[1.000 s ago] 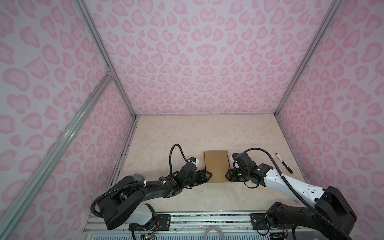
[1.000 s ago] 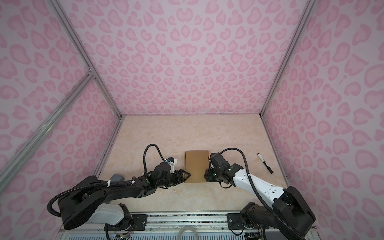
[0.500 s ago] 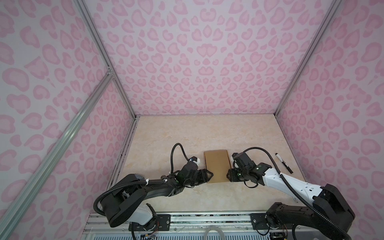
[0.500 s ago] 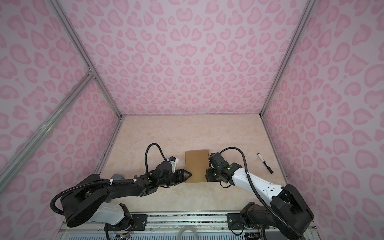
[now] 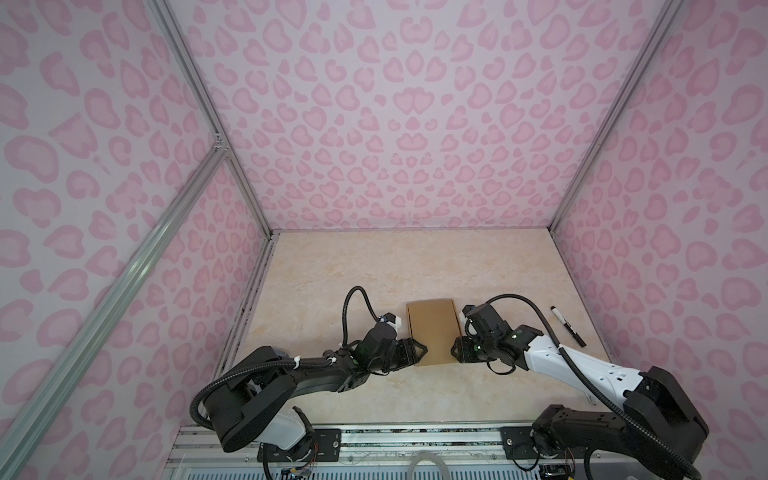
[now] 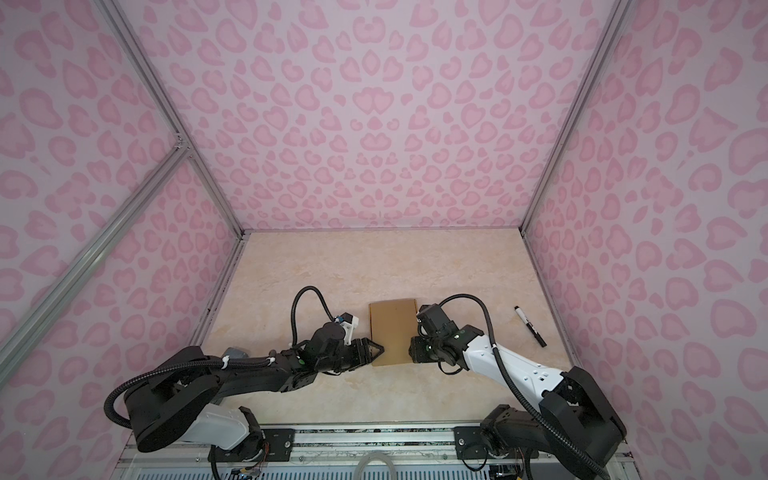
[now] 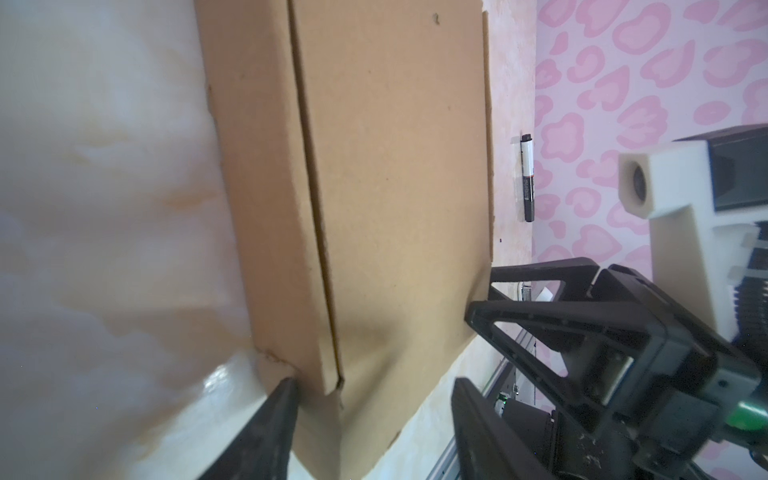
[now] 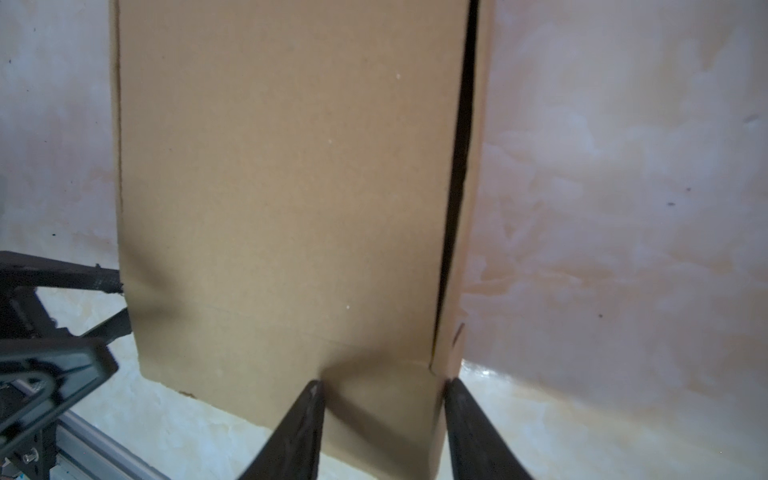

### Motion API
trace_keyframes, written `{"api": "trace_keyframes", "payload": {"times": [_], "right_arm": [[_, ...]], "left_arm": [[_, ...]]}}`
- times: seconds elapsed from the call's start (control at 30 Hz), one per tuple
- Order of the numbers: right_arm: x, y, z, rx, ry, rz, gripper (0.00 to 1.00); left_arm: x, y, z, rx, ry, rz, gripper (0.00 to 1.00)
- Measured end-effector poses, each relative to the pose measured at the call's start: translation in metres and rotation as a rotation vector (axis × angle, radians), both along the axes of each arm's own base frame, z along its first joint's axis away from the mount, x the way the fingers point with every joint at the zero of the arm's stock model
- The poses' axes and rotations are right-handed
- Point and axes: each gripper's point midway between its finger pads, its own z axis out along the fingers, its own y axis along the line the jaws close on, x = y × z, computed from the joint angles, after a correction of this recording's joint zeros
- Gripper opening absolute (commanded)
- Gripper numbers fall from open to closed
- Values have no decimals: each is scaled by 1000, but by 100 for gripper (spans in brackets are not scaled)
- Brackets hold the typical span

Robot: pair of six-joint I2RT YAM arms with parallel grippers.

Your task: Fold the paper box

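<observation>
Here, left gripper (image 5: 420,352), right gripper (image 5: 456,353) half-open astride paper box (image 5: 432,328) (grip unclear); marker (image 5: 568,326) unreadable.

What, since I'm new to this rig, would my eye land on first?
Pink leopard-print walls enclose everything. In the middle, a brown cardboard box lies flat, with the left tool and right tool at its near corners. A black marker pen lies apart toward the right wall.

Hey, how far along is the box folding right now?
Mostly done: the paper box already lies as a shallow closed carton on the table. In hand: the right end effector appears to pinch one near corner; the left end effector straddles the other, open. Remaining: a dark gap along the lid's side edge suggests it probably needs pressing fully shut.
</observation>
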Motion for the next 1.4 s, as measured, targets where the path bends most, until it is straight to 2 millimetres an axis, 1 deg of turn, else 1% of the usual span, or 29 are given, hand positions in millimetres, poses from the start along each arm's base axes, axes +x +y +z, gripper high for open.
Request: {"api": "trace_keyframes", "payload": {"times": [0.53, 0.8, 1.07, 1.17, 1.4], "right_arm": [[0, 0, 1, 3, -5, -1, 45], [0, -3, -3, -1, -5, -8, 43], [4, -3, -2, 7, -21, -16, 38], [6, -2, -1, 11, -27, -17, 33], [6, -2, -1, 15, -26, -24, 32]], "left_arm": [[0, 0, 0, -3, -2, 0, 60], [0, 0, 1, -6, -5, 0, 60], [1, 0, 0, -6, -5, 2, 60], [1, 0, 0, -6, -5, 2, 60], [1, 1, 0, -4, -6, 5, 60]]}}
